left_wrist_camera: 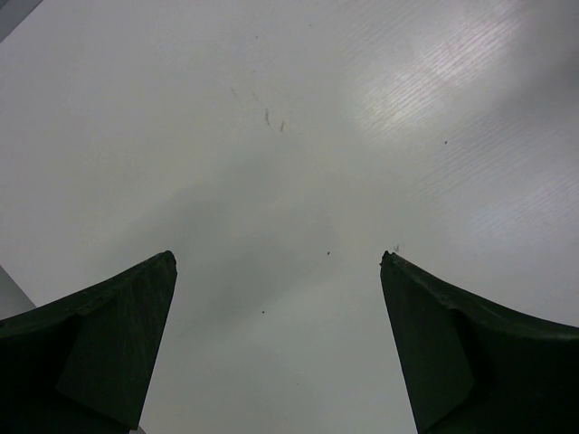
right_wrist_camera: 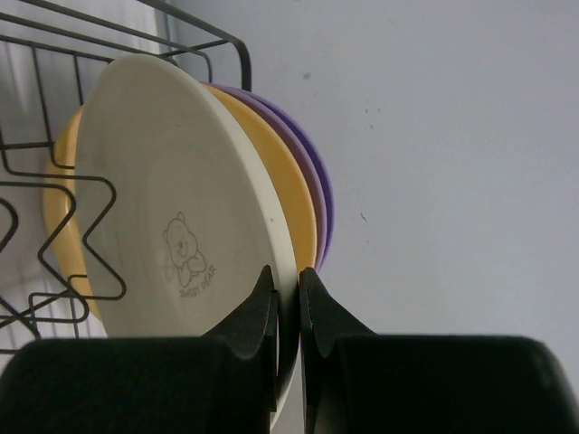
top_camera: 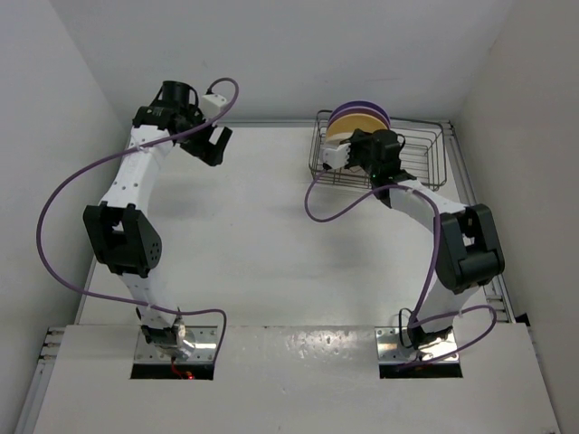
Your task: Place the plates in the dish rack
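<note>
The grey wire dish rack stands at the back right. Plates stand upright on edge in its left end: purple ones farthest back and an orange-yellow one in front of them. In the right wrist view the cream-white plate with a bear print stands in front of the orange-yellow plate and the purple plates. My right gripper is shut on the cream-white plate's rim, inside the rack. My left gripper is open and empty over bare table.
White walls close in the table at the back and on both sides. The rack's right part holds no plates. Purple cables loop from both arms over the table.
</note>
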You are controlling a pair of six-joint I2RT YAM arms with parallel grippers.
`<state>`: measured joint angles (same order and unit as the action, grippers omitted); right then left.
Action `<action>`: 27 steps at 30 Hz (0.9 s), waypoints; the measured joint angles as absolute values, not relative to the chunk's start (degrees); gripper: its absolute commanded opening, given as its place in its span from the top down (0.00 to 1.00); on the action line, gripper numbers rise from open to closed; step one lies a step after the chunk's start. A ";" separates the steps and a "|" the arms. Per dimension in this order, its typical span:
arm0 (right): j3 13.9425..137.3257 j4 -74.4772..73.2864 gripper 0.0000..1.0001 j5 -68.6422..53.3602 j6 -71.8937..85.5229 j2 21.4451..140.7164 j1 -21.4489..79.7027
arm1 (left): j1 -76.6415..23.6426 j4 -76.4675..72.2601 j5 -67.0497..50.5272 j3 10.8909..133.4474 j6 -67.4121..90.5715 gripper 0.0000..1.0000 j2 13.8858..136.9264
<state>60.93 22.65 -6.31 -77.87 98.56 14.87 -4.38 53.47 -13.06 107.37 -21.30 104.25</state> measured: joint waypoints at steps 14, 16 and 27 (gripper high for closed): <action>60.95 29.67 0.25 -4.10 -72.36 100.88 14.87 | -4.01 53.54 -13.63 107.37 -21.32 0.00 104.25; 60.99 30.83 0.24 -3.27 -70.63 100.82 15.05 | -4.01 53.52 -13.72 107.33 -21.32 0.00 104.25; 65.12 16.67 0.73 23.07 -9.04 91.13 13.06 | -3.49 53.65 -14.83 104.09 -21.32 0.00 104.25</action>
<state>65.12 16.67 23.07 -9.04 91.13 13.06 -3.49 53.65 -14.83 104.09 -21.32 104.25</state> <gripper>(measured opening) 0.389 0.997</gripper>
